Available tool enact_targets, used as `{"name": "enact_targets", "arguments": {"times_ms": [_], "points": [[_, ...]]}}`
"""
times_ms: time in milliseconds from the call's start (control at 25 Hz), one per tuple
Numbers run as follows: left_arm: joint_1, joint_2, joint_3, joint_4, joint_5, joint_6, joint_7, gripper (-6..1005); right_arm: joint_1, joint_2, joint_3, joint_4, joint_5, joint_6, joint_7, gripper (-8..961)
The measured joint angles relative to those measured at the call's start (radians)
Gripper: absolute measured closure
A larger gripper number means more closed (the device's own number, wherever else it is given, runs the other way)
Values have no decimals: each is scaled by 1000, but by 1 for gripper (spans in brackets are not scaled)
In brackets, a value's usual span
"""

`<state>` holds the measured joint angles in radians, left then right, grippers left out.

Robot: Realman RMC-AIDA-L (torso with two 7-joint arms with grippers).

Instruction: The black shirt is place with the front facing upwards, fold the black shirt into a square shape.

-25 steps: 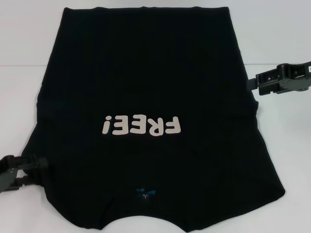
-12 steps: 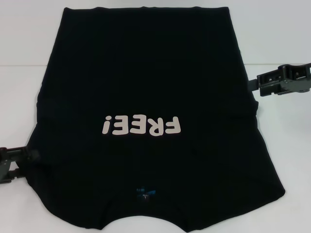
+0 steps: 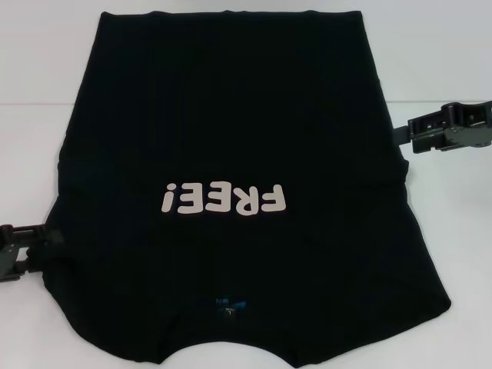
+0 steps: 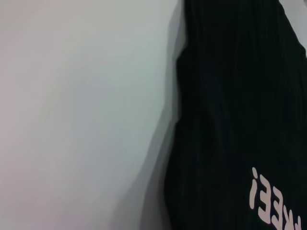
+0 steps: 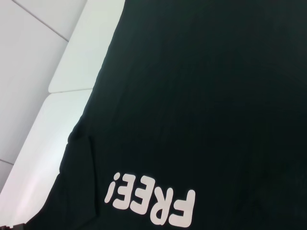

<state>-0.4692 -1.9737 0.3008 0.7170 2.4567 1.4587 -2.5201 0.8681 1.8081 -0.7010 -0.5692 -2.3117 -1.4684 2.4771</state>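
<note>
The black shirt [image 3: 231, 115] lies spread flat on the white table [image 3: 31, 115], front up. Its pale "FREE!" print [image 3: 224, 199] reads upside down and the small blue neck label [image 3: 229, 304] sits near the front edge. My left gripper [image 3: 48, 250] is low at the shirt's left side, open, its tips at the cloth's edge by the sleeve. My right gripper [image 3: 398, 135] hovers at the shirt's right edge, about mid-length. The wrist views show only the shirt [image 4: 230, 96] [image 5: 201, 96] and table, with no fingers of their own.
Bare white table surface [image 3: 438, 69] borders the shirt on the left, right and far side. A seam between table panels [image 5: 72, 91] shows in the right wrist view. The shirt's collar end reaches the front edge of the head view.
The left gripper has drawn back leftward and shifted a little farther from me along the shirt's edge. The right gripper has hardly moved. The shirt's left sleeve edge has shifted; the rest lies as before.
</note>
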Motion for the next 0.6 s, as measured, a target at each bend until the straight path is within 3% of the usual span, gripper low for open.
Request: {"name": "enact_targets", "arguments": {"times_ms": [480, 600], "points": [[1, 1, 12, 5, 9, 3, 4, 471, -1, -1, 1, 0, 0, -1, 2, 369], [0, 1, 15, 5, 10, 4, 12, 593, -3, -3, 2, 0, 0, -1, 2, 369]]}}
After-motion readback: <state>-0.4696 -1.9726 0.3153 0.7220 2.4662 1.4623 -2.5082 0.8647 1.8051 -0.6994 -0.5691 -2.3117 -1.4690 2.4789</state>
